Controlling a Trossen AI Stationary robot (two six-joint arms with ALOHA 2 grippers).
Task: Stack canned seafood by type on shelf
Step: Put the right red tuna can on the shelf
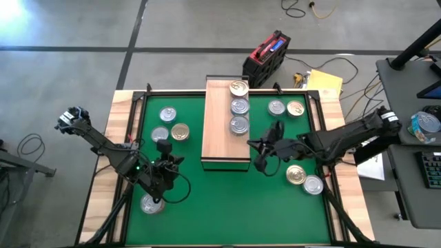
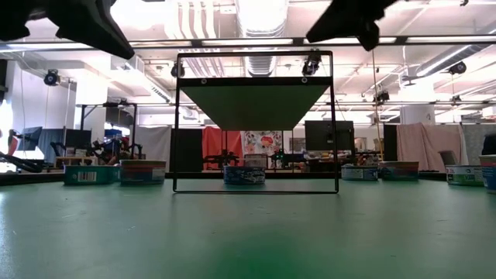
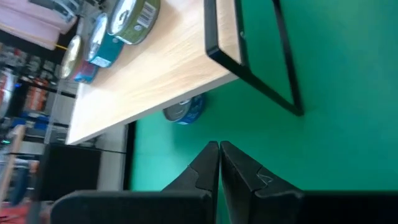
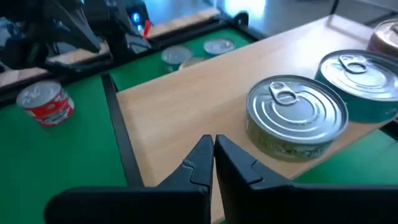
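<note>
The light-wood shelf stands mid-mat on its dark frame. Three cans sit in a row on its far half: a gold-lidded one and two silver ones. More cans stand on the green mat, left and right of the shelf. My left gripper hovers shut, left of the shelf's near end. My right gripper hovers shut at the shelf's right edge, just short of the nearest silver can. Neither holds anything.
A red-labelled can stands near the left arm. A gold can and a silver can stand under the right arm. One can shows beyond the shelf's underside. The mat's wooden border rings the workspace.
</note>
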